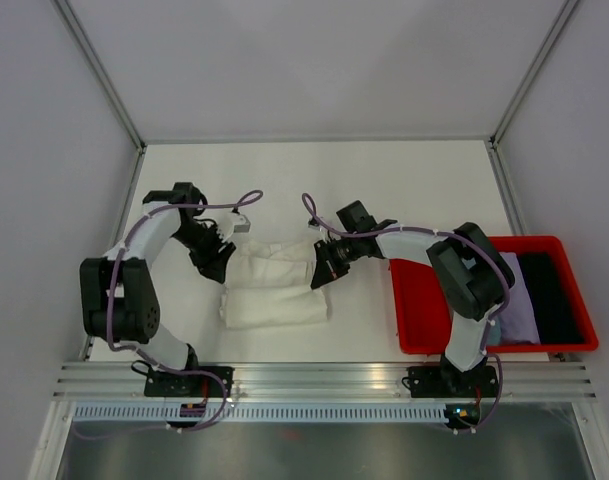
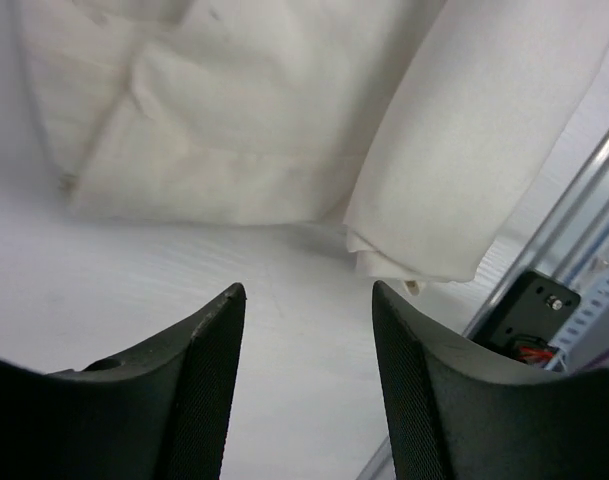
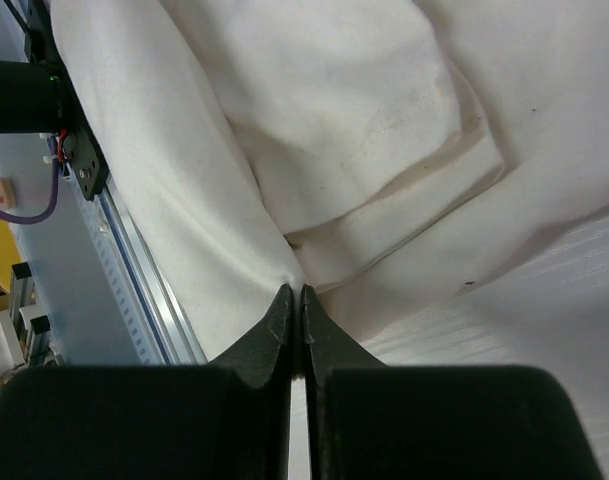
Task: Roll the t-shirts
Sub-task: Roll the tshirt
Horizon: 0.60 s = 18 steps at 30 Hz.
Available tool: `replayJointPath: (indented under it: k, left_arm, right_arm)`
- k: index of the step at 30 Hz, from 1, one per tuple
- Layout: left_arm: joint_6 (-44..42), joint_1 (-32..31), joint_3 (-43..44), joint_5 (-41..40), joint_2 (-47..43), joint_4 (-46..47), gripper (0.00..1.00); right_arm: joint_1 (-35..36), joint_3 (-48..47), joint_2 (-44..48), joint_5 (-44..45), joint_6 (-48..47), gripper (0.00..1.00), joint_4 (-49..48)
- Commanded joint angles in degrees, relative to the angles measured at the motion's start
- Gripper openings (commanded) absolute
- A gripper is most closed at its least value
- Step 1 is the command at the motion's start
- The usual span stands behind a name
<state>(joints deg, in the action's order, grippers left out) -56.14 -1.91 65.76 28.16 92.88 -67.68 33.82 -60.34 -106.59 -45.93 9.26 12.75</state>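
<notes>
A cream-white t-shirt lies in the middle of the table, its near part rolled into a thick tube and its far part crumpled flat. My left gripper is at the shirt's left edge. In the left wrist view it is open and empty over bare table, with the flat cloth and the roll's end just ahead. My right gripper is at the shirt's right edge. In the right wrist view it is shut on a fold of the t-shirt.
A red bin stands at the right, holding a purple garment and a black one. An aluminium rail runs along the near edge and also shows in both wrist views. White walls enclose the table.
</notes>
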Motion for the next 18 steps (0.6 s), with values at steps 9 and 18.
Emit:
replayJointPath:
  k: [9, 18]
  left_arm:
    - [3.8, -23.6, -20.4, -17.6, -34.1, 13.8, 0.81]
    - [4.5, -31.3, -32.9, -23.4, -40.9, 22.4, 0.93]
  right_arm:
    - [-0.3, -1.9, -1.4, 4.4, 2.4, 0.09, -3.3]
    - [-0.3, -0.7, -2.4, 4.9, 4.3, 0.08, -7.2]
